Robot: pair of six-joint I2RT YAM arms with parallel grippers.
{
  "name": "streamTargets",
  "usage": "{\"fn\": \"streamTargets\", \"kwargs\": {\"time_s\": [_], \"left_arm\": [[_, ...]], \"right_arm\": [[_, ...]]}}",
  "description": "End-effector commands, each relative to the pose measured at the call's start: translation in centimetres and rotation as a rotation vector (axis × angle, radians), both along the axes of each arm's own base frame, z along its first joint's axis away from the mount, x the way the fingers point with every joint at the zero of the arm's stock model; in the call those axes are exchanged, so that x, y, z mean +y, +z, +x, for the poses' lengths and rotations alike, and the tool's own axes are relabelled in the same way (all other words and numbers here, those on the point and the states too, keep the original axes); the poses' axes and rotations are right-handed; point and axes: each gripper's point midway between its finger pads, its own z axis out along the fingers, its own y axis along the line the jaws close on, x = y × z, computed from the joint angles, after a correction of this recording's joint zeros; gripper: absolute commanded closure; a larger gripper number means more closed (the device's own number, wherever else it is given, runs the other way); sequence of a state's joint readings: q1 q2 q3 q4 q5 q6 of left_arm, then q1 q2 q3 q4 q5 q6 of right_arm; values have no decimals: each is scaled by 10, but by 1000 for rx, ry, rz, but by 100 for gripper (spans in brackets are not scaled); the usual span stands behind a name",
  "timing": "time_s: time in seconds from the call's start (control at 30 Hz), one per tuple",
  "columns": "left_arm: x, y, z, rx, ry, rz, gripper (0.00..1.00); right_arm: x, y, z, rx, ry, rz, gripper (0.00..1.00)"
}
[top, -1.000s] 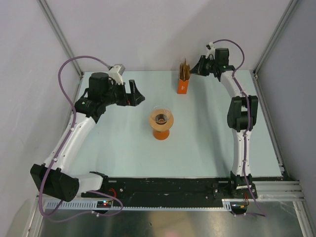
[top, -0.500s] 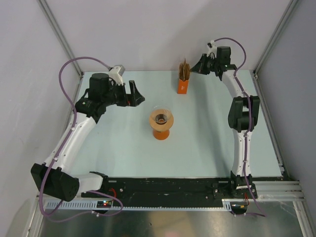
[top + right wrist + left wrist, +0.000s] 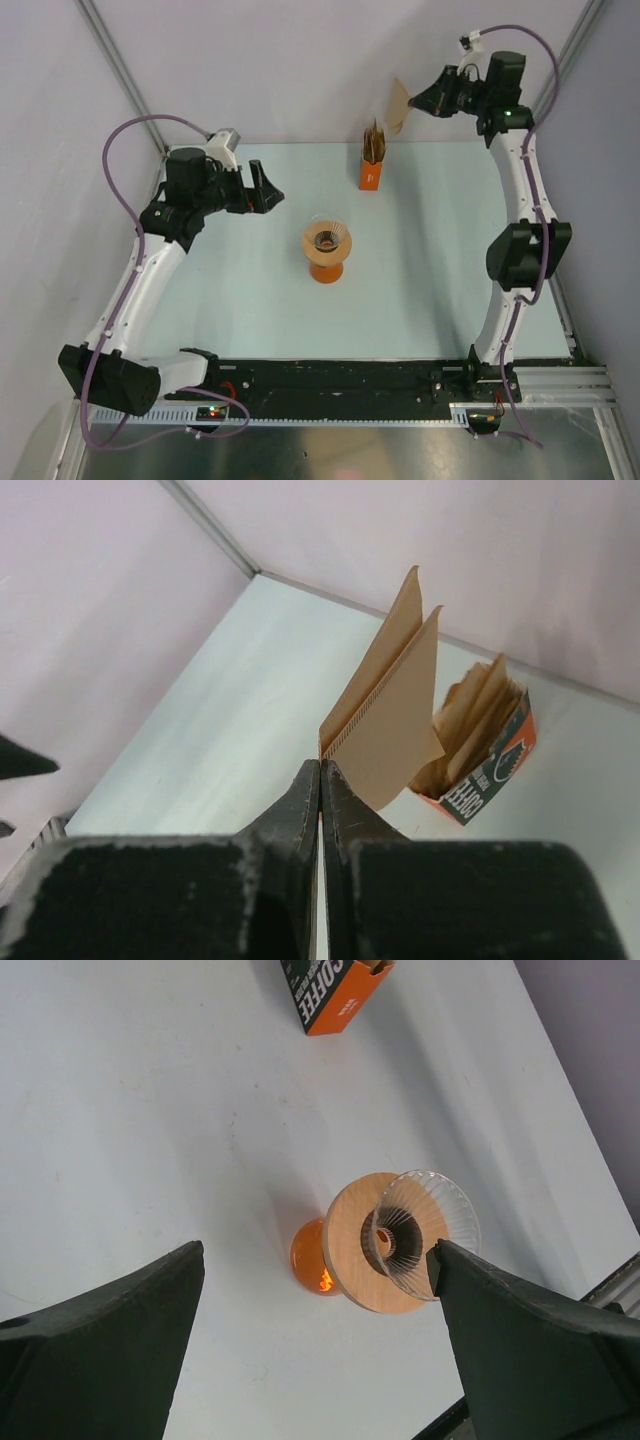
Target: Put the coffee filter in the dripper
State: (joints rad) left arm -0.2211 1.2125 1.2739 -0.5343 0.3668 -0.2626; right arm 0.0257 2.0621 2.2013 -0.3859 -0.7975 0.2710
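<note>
A thin light-brown coffee filter [image 3: 385, 715] [image 3: 399, 106], folded flat, hangs in the air above the back of the table with my right gripper [image 3: 320, 767] [image 3: 418, 103] shut on its corner. The clear ribbed dripper [image 3: 327, 238] [image 3: 420, 1232] sits on a round tan disc [image 3: 355, 1250] atop an orange glass beaker [image 3: 326, 268] mid-table. My left gripper [image 3: 268, 188] [image 3: 315, 1270] hovers left of the dripper, open and empty, the dripper showing between its fingers.
A small orange box [image 3: 370, 170] [image 3: 487, 755] with a bunch of brown papers stands at the back of the table, below and beside the lifted filter. Frame posts and walls close in the back corners.
My right gripper has shut on a filter at the box and risen up and back-right, pulling the filter out. My left arm has drawn slightly left.
</note>
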Motion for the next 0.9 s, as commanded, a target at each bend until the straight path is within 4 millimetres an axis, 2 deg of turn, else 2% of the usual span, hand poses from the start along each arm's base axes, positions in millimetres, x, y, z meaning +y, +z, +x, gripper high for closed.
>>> {"fn": "streamTargets", "kwargs": {"time_s": [0.0, 0.1, 0.2, 0.33, 0.47, 0.63, 0.73, 0.87], "left_arm": [[-3, 52, -14, -180, -85, -12, 0], [-7, 61, -26, -213, -137, -21, 0], [-16, 69, -37, -233, -203, -51, 0], [-20, 74, -41, -246, -221, -76, 0], [-24, 78, -33, -299, -237, -79, 0], [-41, 73, -25, -391, -366, -75, 1], [-56, 62, -21, -378, -450, -102, 2], [-67, 51, -21, -437, -514, -107, 2]], "right_arm": [[0, 57, -59, -117, 113, -44, 100], [3, 74, -91, -142, 160, -48, 100], [4, 83, -111, -149, 173, -43, 100], [6, 87, -113, -152, 157, -31, 100], [23, 83, -115, -92, 232, 45, 100], [45, 81, -137, -41, 355, 137, 100], [55, 79, -153, 7, 428, 180, 100], [65, 85, -180, 50, 529, 240, 100]]}}
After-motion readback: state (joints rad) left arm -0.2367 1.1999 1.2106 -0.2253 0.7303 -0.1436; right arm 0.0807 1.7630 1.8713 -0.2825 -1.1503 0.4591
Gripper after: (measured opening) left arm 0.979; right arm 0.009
